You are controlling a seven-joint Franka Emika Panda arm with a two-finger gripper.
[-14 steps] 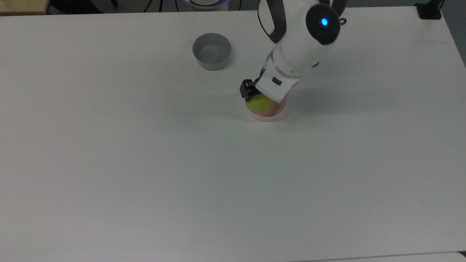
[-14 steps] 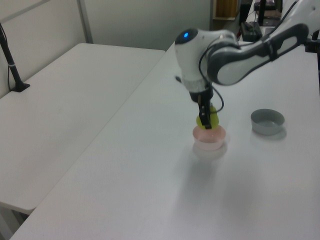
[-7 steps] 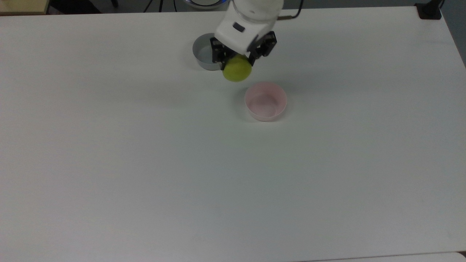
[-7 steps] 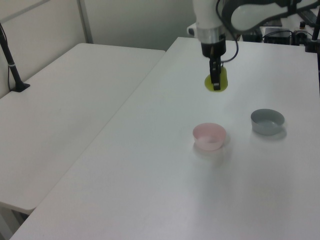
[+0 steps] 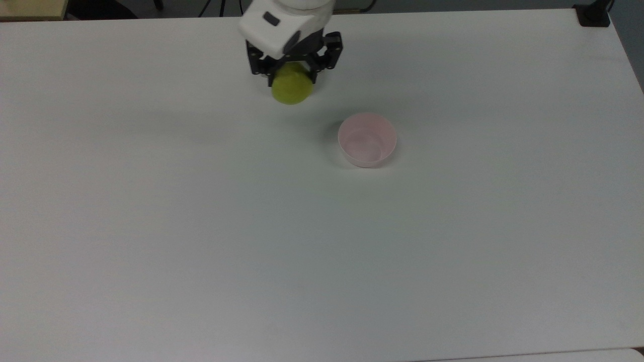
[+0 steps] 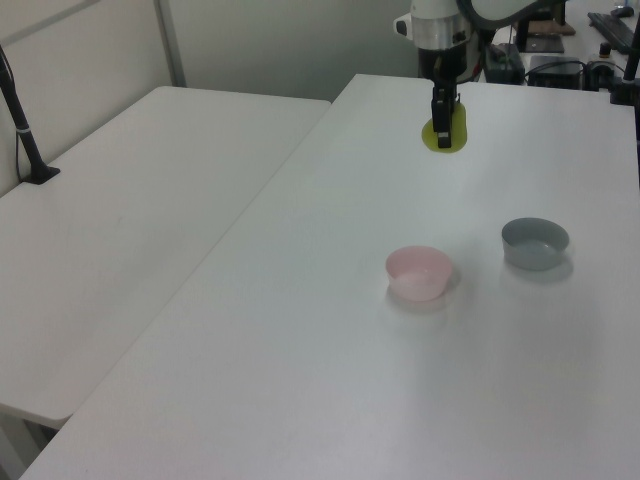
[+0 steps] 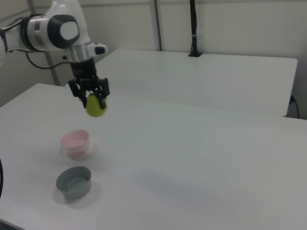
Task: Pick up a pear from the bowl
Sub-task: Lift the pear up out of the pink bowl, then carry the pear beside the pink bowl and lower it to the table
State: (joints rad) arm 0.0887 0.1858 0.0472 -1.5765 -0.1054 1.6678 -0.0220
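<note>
My gripper point(image 5: 292, 75) point(image 6: 444, 130) point(image 7: 90, 97) is shut on the yellow-green pear point(image 5: 291, 88) point(image 6: 455, 131) point(image 7: 95, 107), holding it high in the air. The pear hangs below the black fingers, rounded end down. The pale pink bowl point(image 5: 367, 140) point(image 6: 419, 272) point(image 7: 75, 142) stands on the white table with nothing in it. In the top view the pear is up and to the left of the bowl. In the right view it hangs well above the bowl, slightly to its right.
A grey bowl point(image 6: 535, 243) point(image 7: 74, 181) of similar size stands on the same white table point(image 5: 322, 241); in the top view the arm covers it. A second white table point(image 6: 130, 200) point(image 7: 201, 72) adjoins, with a black post point(image 7: 193, 28) on it.
The gripper has carried the pear up out of the pink bowl and on toward the top view's upper left, rising higher. The pink bowl is left with nothing in it.
</note>
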